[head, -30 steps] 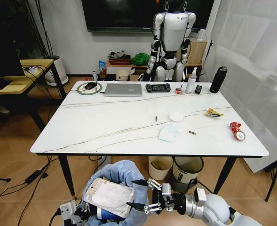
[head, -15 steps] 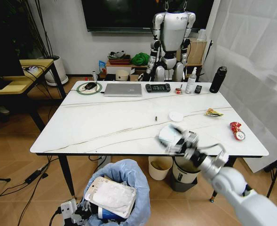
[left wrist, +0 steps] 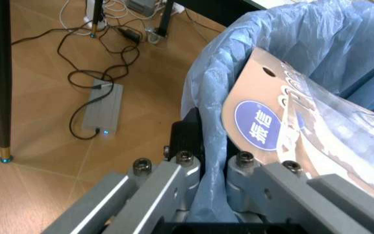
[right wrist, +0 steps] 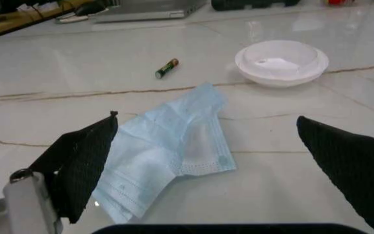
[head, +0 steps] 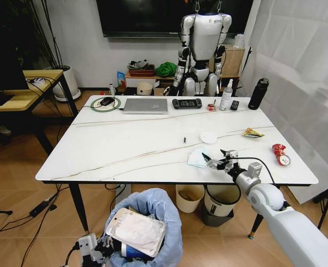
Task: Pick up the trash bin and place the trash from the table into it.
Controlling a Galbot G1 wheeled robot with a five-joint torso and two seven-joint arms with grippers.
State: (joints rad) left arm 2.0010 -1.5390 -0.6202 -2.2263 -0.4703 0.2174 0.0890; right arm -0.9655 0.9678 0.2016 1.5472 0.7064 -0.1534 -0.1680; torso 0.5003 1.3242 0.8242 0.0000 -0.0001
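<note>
While the trash bin (head: 146, 231) hangs low before the table (head: 125, 150), the right gripper (head: 218, 162), down beside the bin a second ago, now reaches over the tabletop, so another pickup looks under way; left wrist view: left gripper (left wrist: 203, 168) clenched on the bin's rim; right wrist view: fingers (right wrist: 83, 163) spread wide around a crumpled blue mask (right wrist: 167, 153), not yet touching; white lid (right wrist: 281, 61) beyond.

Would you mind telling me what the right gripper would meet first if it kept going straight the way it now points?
Most likely the crumpled light-blue face mask on the table: the open right gripper points straight at it. The white lid lies beyond.
</note>
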